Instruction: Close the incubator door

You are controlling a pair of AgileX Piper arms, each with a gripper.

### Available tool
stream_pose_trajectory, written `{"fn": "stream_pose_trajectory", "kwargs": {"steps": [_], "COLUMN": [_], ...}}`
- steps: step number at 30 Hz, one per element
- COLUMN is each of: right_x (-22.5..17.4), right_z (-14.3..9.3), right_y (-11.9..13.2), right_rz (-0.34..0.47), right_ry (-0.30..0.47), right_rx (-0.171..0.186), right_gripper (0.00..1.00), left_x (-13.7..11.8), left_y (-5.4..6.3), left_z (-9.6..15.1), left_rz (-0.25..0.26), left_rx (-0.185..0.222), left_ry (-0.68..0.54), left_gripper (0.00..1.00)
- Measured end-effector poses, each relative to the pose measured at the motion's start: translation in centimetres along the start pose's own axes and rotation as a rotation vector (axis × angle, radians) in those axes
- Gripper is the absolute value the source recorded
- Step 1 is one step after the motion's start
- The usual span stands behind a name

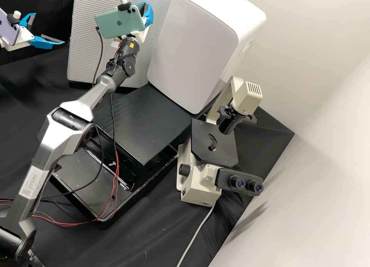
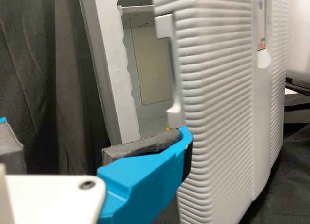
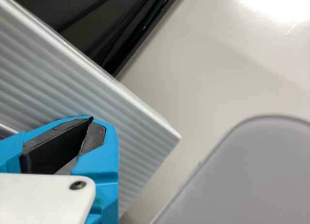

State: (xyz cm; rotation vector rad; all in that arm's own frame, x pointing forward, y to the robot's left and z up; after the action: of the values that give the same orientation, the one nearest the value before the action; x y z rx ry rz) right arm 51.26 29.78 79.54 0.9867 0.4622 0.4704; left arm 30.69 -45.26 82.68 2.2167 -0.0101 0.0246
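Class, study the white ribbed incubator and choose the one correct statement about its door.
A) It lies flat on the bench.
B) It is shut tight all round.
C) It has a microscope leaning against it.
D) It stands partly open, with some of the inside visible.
D: the incubator door stands away from the pale rim of the incubator's body, and the inside shows through the gap.

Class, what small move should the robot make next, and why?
Probably nudge the left end effector against the outer face of the ridged incubator door: it stands ajar, with the interior showing through the gap, and one blue finger is near its edge.
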Motion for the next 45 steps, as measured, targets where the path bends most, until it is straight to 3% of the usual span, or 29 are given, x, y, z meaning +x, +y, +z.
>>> {"fn": "stream_pose_trajectory", "kwargs": {"steps": [4,11,19,31,33,35,36,39,40,41,45], "right_x": [0.7,1.4,1.8,1.9,1.8,1.5,1.3,0.3,-0.2,-0.6,-2.9], "right_z": [-0.6,-2.8,-4.9,-6.3,-6.3,-6.0,-6.0,-5.7,-5.7,-5.5,-5.3], "right_y": [0.6,1.4,2.5,2.1,1.6,1.0,0.8,0.8,0.8,0.5,1.4], "right_rz": [-0.010,0.014,0.069,0.061,0.033,-0.006,-0.016,-0.032,-0.034,-0.041,-0.014], "right_ry": [0.002,0.034,0.077,0.099,0.095,0.085,0.082,0.062,0.057,0.046,0.027], "right_rx": [0.007,-0.043,-0.036,-0.027,-0.023,0.008,0.040,0.055,0.062,0.085,0.096], "right_gripper": [0.00,0.00,0.00,0.00,0.00,0.00,0.00,0.00,1.00,1.00,1.00], "left_x": [0.0,0.0,0.0,0.0,0.0,0.0,0.0,0.0,0.0,0.0,0.0], "left_y": [0.0,0.0,0.0,0.0,0.0,0.0,0.0,0.0,0.0,0.0,0.0], "left_z": [0.0,0.0,0.0,0.0,0.0,0.0,0.0,0.0,0.0,0.0,0.0], "left_rz": [0.000,0.000,0.000,0.000,0.000,0.000,0.000,0.000,0.000,0.000,0.000], "left_rx": [0.000,0.000,0.000,0.000,0.000,0.000,0.000,0.000,0.000,0.000,0.000], "left_ry": [0.000,0.000,0.000,0.000,0.000,0.000,0.000,0.000,0.000,0.000,0.000], "left_gripper": [1.00,1.00,1.00,1.00,1.00,1.00,1.00,1.00,1.00,1.00,1.00]}}
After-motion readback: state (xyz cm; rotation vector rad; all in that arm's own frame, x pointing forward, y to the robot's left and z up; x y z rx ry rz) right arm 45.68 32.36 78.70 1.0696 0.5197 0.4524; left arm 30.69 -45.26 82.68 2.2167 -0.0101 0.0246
